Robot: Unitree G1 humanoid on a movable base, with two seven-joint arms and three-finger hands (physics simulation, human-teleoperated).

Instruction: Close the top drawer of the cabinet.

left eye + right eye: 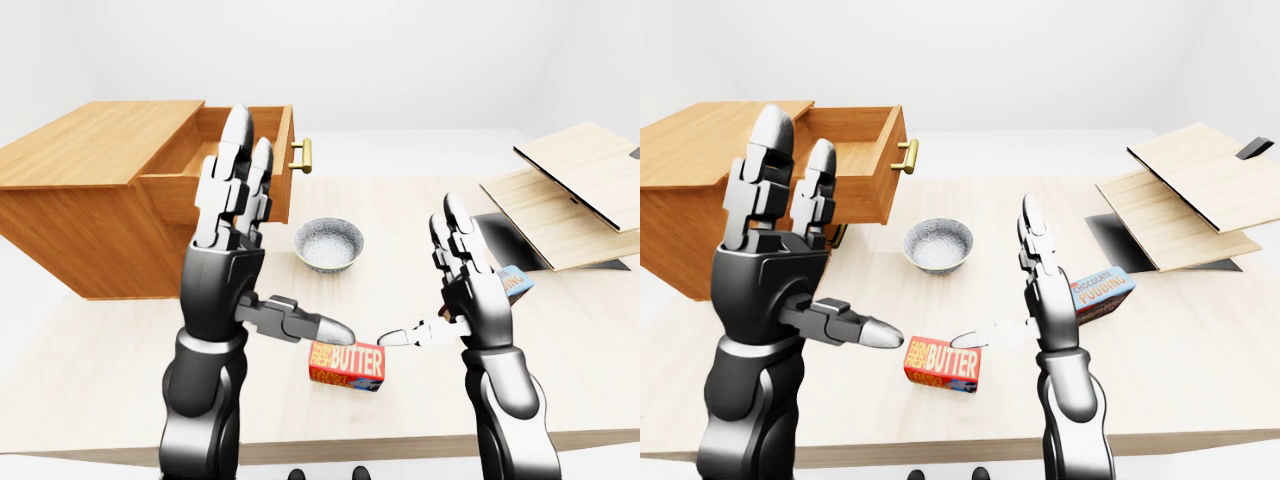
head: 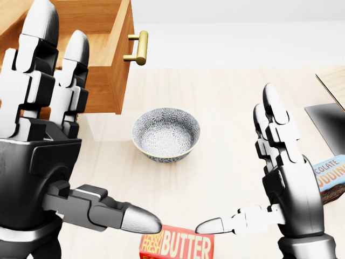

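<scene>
A wooden cabinet (image 1: 90, 190) stands at the left on the table. Its top drawer (image 1: 282, 155) is pulled out, with a brass handle (image 1: 303, 155) on its front; the handle also shows in the head view (image 2: 140, 47). My left hand (image 1: 235, 230) is raised and open, fingers spread upward, on the near side of the drawer but apart from it. My right hand (image 1: 465, 280) is raised and open at the right, holding nothing.
A patterned bowl (image 1: 328, 243) sits on the table (image 1: 100, 370) below the drawer. A butter box (image 1: 346, 365) lies between my hands. A pudding box (image 1: 1102, 291) lies behind my right hand. Light wooden boards (image 1: 575, 190) lie at the right.
</scene>
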